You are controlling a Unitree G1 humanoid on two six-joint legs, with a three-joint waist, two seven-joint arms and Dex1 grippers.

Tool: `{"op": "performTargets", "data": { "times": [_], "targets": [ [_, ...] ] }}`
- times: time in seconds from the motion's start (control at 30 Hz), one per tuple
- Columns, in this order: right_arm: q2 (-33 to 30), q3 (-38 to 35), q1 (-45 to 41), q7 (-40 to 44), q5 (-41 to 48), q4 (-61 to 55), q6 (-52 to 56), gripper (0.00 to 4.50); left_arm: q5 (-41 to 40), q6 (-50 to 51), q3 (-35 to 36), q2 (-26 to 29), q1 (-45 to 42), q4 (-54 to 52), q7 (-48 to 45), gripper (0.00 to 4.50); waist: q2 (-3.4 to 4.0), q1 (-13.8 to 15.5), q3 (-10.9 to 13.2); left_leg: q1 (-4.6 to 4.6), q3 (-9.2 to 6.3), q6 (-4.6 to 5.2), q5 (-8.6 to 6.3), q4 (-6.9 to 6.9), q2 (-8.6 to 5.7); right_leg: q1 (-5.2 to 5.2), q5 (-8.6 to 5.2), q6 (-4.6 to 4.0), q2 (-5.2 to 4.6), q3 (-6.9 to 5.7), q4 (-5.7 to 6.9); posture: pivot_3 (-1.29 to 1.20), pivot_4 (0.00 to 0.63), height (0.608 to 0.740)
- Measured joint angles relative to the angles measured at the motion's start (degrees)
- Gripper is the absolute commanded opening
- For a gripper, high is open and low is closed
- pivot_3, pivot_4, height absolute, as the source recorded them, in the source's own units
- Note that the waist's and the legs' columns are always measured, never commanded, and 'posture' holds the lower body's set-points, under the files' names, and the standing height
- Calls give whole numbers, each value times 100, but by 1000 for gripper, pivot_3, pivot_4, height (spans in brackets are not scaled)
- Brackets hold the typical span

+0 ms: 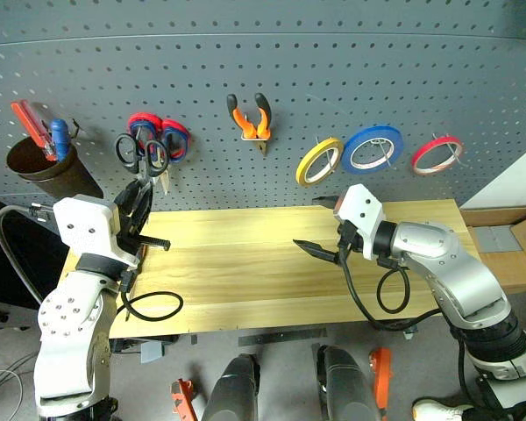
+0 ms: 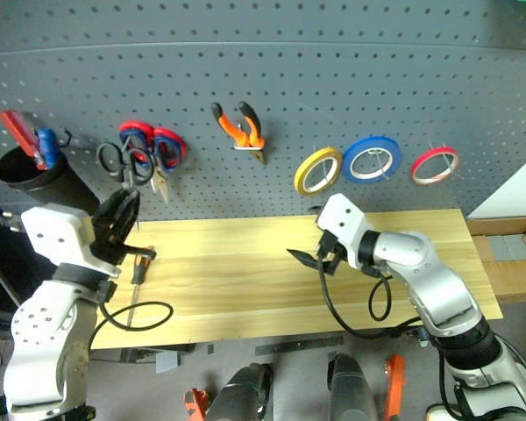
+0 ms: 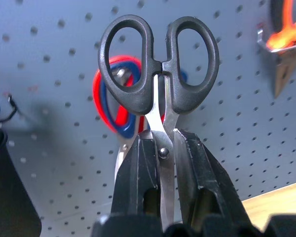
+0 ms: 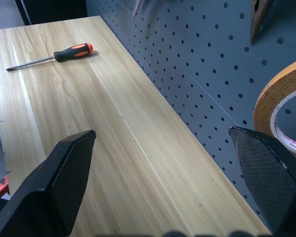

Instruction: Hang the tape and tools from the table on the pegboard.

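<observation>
L hand [image 1: 138, 203] raised twd pegboard [image 1: 333, 70], clamped on black scissors [image 3: 159, 79]; R hand [image 1: 320, 224] apart over table [image 1: 245, 272].

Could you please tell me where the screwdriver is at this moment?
The screwdriver lies flat on the table at the robot's left end, beside the left gripper, which is shut on the black-handled scissors.

Black-handled scissors [image 3: 159, 79], red tape [image 1: 436, 154], grey hole-dotted pegboard [image 1: 333, 70].

2 head eyes overlook pegboard [image 1: 272, 53] (wrist views close).
</observation>
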Motion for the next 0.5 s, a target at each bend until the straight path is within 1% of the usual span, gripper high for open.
{"op": "performTargets", "data": {
  "times": [0.27, 0.43, 0.5],
  "targets": [
    [85, 0, -21, -51, -11, -3, 35, 4500, 20, -4, -111, 142, -519, 696, -111, 163, 0, -13, 0, 1, 1, 0, 0, 3, 0, 0, 0, 0, 0, 0, 4, -18, 237, 740],
    [181, -8, -25, -75, -9, -12, 29, 4500, 113, -20, -235, 142, -548, 854, -62, 163, 0, -22, 0, 1, 1, 0, 0, 3, 1, -2, 1, 0, 0, -1, 4, -25, 241, 740],
    [361, -77, -25, -134, 27, -19, -13, 4500, 165, -24, -234, 142, -547, 948, -24, 163, 0, -28, 0, 1, 0, -1, 0, 4, 1, -2, 1, -1, 0, -1, 7, -28, 242, 740]
  ]
}}
